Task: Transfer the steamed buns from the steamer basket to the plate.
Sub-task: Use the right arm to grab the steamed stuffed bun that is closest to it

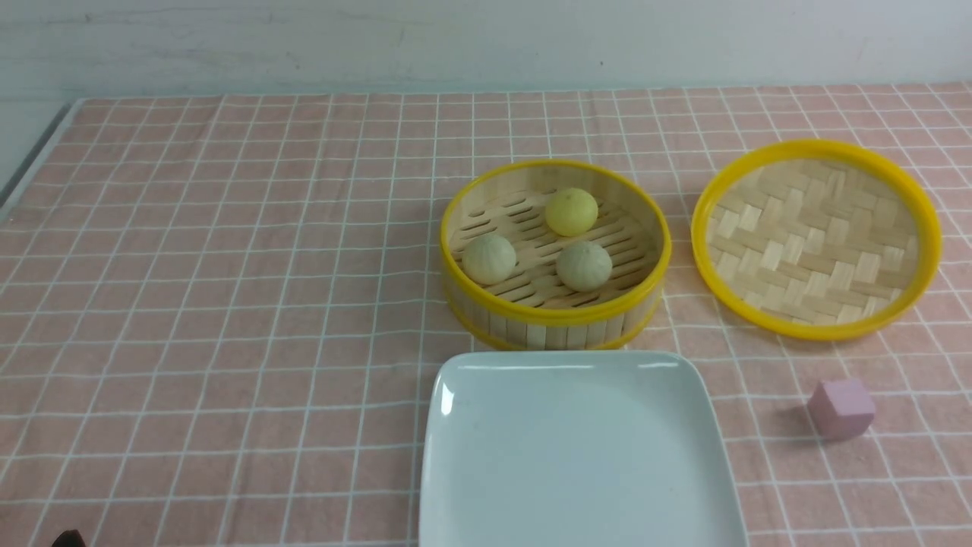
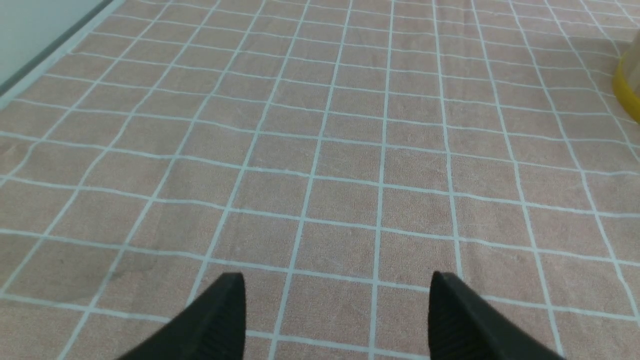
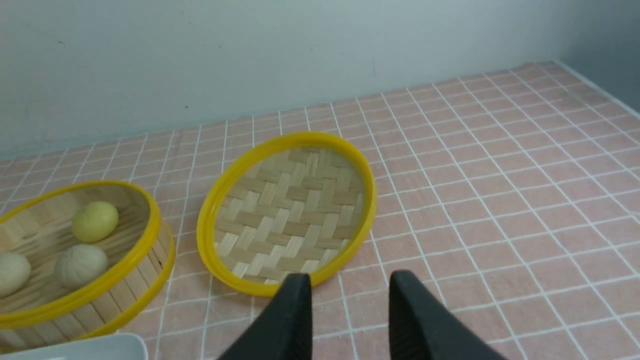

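Three steamed buns lie in the steamer basket [image 1: 554,315]: a yellow one [image 1: 571,211] at the back and two pale beige ones [image 1: 488,258] [image 1: 583,266] in front. The white plate [image 1: 577,448] stands bare just in front of the basket. The front view shows only a dark tip of my left gripper. My left gripper [image 2: 337,280] is open wide over bare cloth, with the basket's edge [image 2: 627,90] far off. My right gripper [image 3: 350,280] is open with nothing between its fingers, near the lid. From there the basket [image 3: 125,280] and its yellow bun [image 3: 95,221] show off to one side.
A shallow woven lid with a yellow rim [image 1: 816,239] lies right of the basket and also shows as the lid [image 3: 287,210] just beyond my right fingertips. A pink cube [image 1: 841,409] sits right of the plate. A pink checked cloth covers the table; a wall stands behind.
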Robot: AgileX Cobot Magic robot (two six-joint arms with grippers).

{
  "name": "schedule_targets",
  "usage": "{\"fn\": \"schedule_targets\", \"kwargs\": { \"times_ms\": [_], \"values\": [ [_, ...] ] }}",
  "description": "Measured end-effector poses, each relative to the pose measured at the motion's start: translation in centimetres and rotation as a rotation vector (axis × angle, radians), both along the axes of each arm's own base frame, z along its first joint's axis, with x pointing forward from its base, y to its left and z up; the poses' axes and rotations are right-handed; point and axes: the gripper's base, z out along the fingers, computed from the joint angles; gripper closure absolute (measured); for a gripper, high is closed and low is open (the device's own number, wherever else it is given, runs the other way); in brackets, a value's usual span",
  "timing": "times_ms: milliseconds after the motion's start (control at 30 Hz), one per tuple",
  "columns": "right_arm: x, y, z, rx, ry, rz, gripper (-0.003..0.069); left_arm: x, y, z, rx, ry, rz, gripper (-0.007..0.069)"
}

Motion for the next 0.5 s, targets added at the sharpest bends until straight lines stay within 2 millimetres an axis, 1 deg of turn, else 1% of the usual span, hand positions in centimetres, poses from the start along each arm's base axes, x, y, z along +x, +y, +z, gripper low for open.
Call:
{"fn": "schedule_targets", "kwargs": {
  "times_ms": [167,267,500],
  "values": [
    [-0.5,0.5,-1.0,0.07,0.142,0.04,0.0419,0.0,0.0,0.0,0.0,0.0,0.0,0.0131],
    [-0.5,0.8,-1.3,0.099,0.152,0.06,0.0419,0.0,0.0,0.0,0.0,0.0,0.0,0.0131],
    [-0.3,1.3,-1.2,0.163,0.126,0.105,0.0419,0.0,0.0,0.0,0.0,0.0,0.0,0.0131]
  ]
}}
